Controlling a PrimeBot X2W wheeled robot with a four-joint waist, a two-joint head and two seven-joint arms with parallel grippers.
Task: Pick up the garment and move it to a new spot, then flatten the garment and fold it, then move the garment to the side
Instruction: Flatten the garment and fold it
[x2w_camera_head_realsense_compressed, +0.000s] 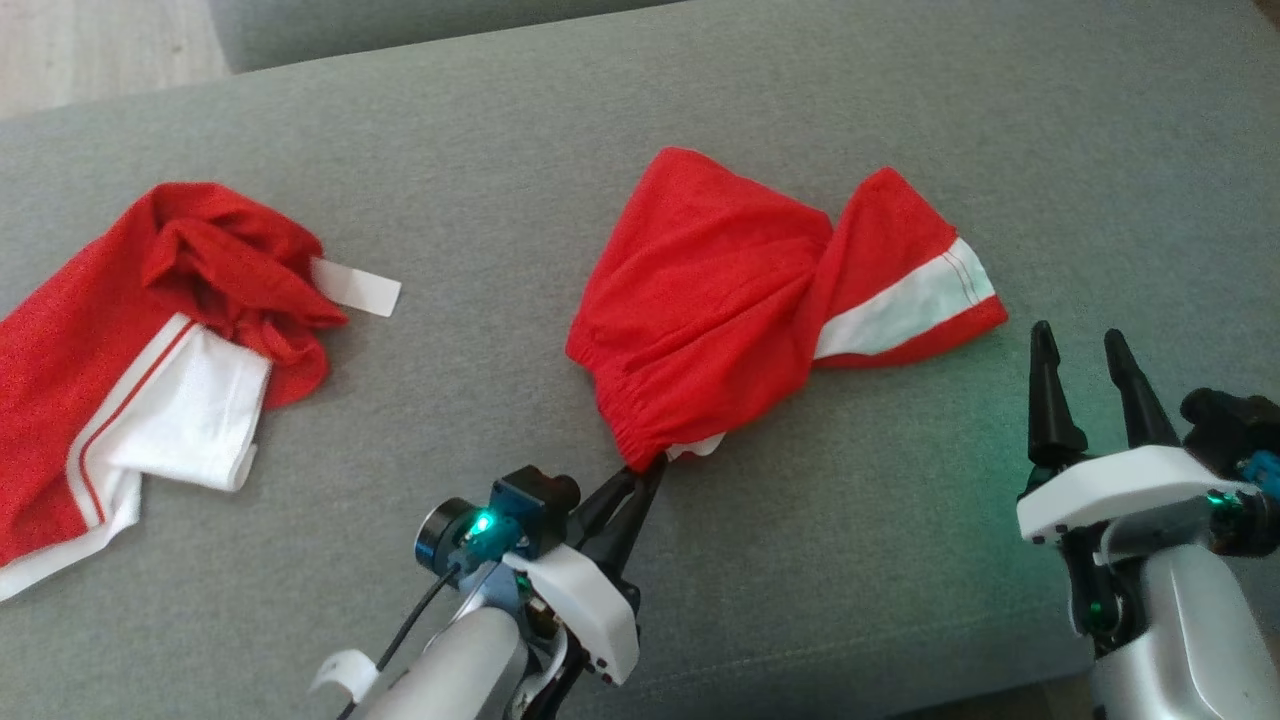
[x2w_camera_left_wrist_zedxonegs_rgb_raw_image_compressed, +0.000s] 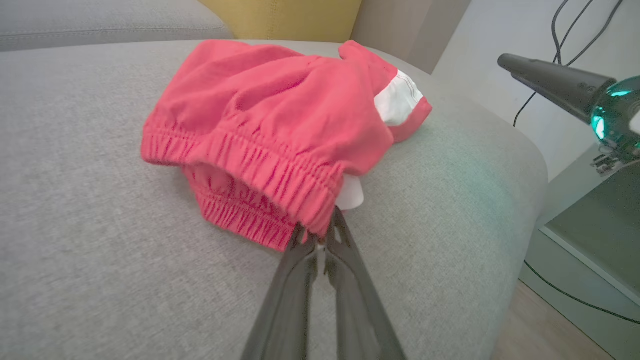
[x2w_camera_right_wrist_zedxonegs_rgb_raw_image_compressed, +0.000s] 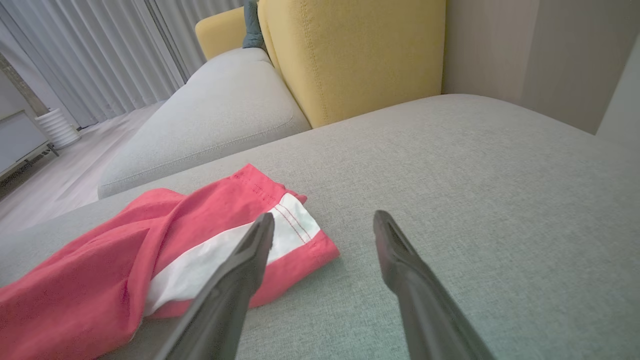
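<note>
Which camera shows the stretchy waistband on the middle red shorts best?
Left wrist view: the waistband is close, ruffles clear, left jaws pinching it. Head view shows it small, from above. Right wrist view shows the shorts' striped leg instead.

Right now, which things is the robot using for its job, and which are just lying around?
For the job:
- red shorts, pinched at the waistband by the shut left gripper
- right gripper, open, beside them
- grey sofa seat, where the shorts lie

Just lying about:
- other red-and-white garment
- yellow cushion
</note>
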